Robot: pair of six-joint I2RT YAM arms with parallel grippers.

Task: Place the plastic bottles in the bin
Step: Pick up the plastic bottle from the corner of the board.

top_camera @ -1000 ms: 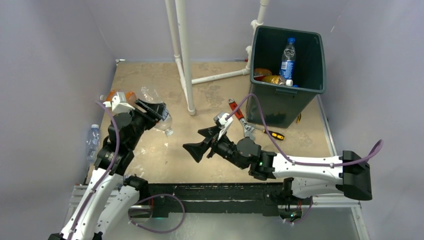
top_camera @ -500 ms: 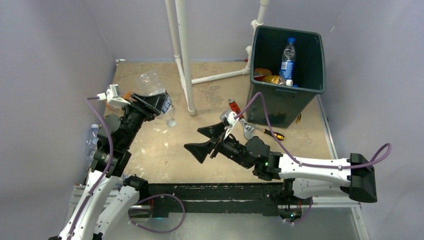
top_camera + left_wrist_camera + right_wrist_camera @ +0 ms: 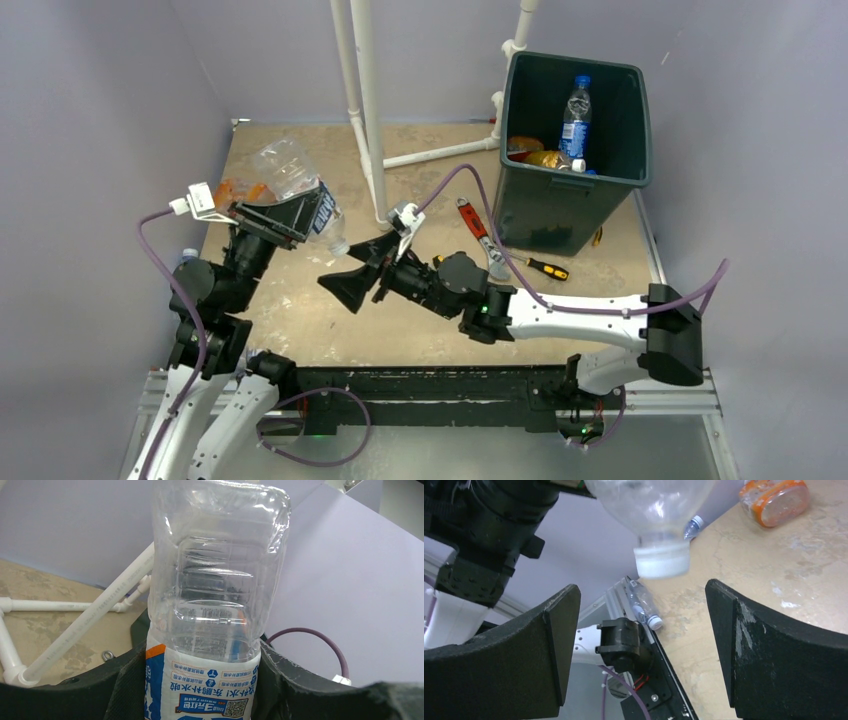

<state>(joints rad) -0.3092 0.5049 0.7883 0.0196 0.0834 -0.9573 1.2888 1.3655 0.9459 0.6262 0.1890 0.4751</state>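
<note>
My left gripper (image 3: 293,212) is shut on a clear plastic bottle (image 3: 285,165) with a blue-and-white label, holding it off the table with its white cap (image 3: 340,246) pointing down to the right. In the left wrist view the bottle (image 3: 215,575) fills the gap between the black fingers (image 3: 125,680). My right gripper (image 3: 362,268) is open, just right of that cap. In its own view the cap (image 3: 661,562) hangs ahead of the wide-open right gripper (image 3: 641,640). The dark green bin (image 3: 640,125) at the back right holds a blue-labelled bottle (image 3: 575,110) and an orange one (image 3: 545,158).
An orange bottle (image 3: 245,190) lies behind the left gripper, and a clear bottle (image 3: 644,607) lies by the left table edge. White pipe posts (image 3: 368,110) rise mid-table. A red-handled wrench (image 3: 475,225) and a screwdriver (image 3: 545,268) lie in front of the bin.
The left arm has raised the bottle and tilted its base up and back. The right gripper has moved left toward the cap, staying open.
</note>
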